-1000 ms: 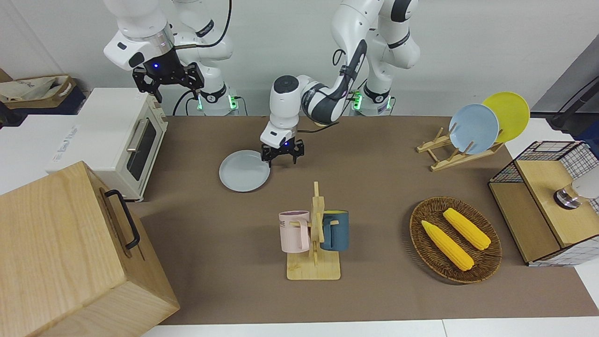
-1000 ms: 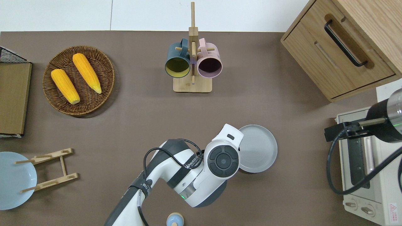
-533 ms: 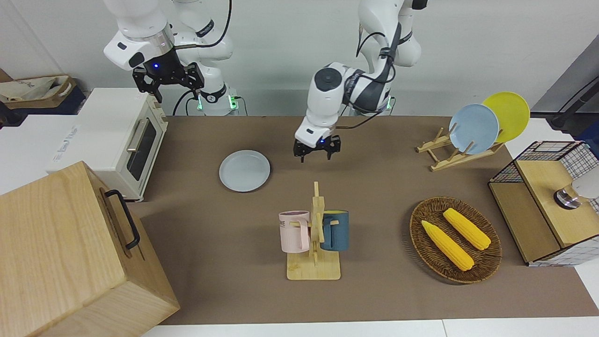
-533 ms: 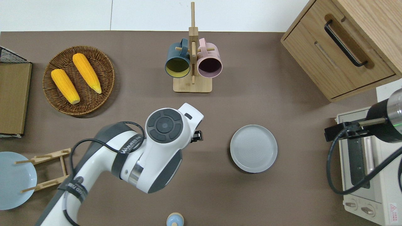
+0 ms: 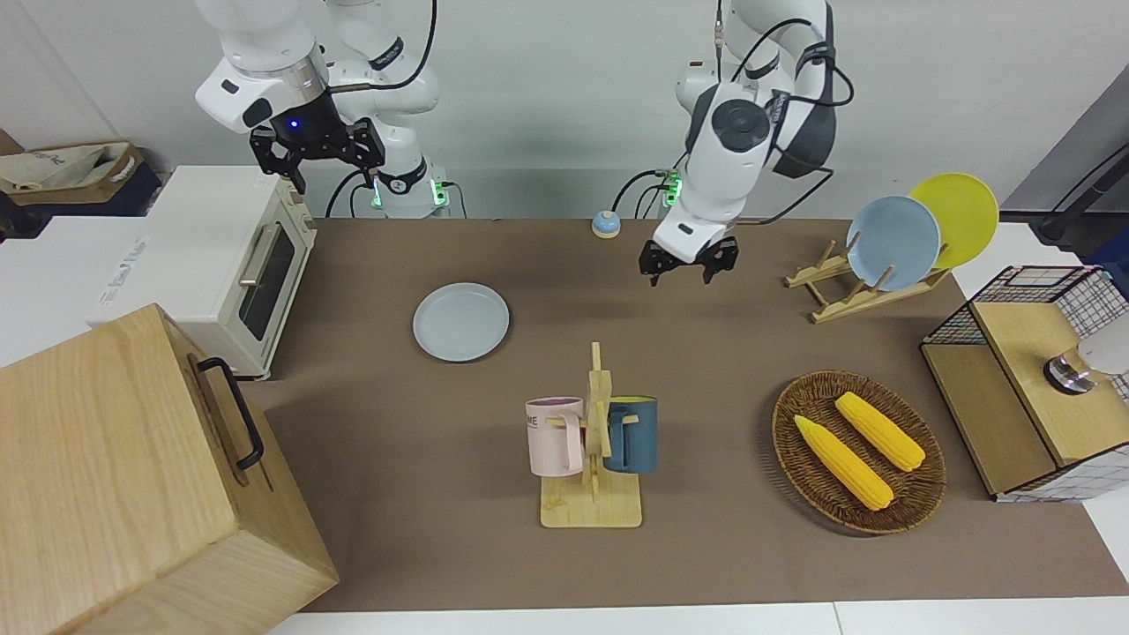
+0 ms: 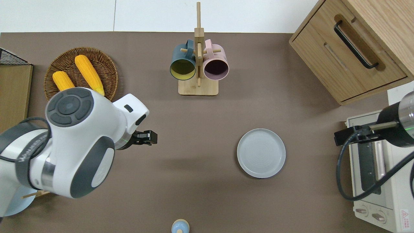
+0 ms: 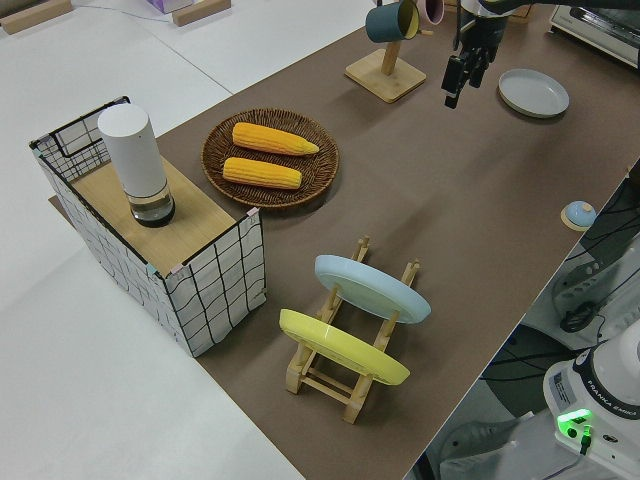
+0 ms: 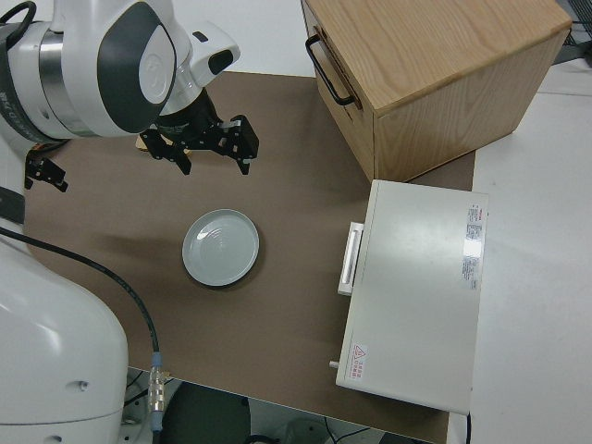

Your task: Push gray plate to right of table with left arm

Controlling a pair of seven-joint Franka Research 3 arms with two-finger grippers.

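Note:
The gray plate [image 5: 461, 321] lies flat on the brown table [image 5: 706, 353], toward the right arm's end, near the toaster oven; it also shows in the overhead view [image 6: 261, 153] and the right side view [image 8: 221, 247]. My left gripper [image 5: 682, 274] is open and empty, raised in the air well away from the plate. In the overhead view it [image 6: 152, 138] is over bare table beside the corn basket, toward the left arm's end. My right gripper [image 5: 333, 169] is open, and that arm is parked.
A mug stand [image 5: 593, 441] with a pink and a blue mug stands mid-table. A wicker basket of corn [image 5: 857, 451], a rack with a sky-blue and a yellow plate [image 5: 891, 242] and a wire crate [image 5: 1032, 379] are at the left arm's end. The toaster oven [image 5: 220, 265] and a wooden cabinet [image 5: 132, 476] are at the right arm's end.
My left gripper has left the plate's edge, risen and swung toward the left arm's end of the table. The gray plate has stayed where it was. The right arm has not moved.

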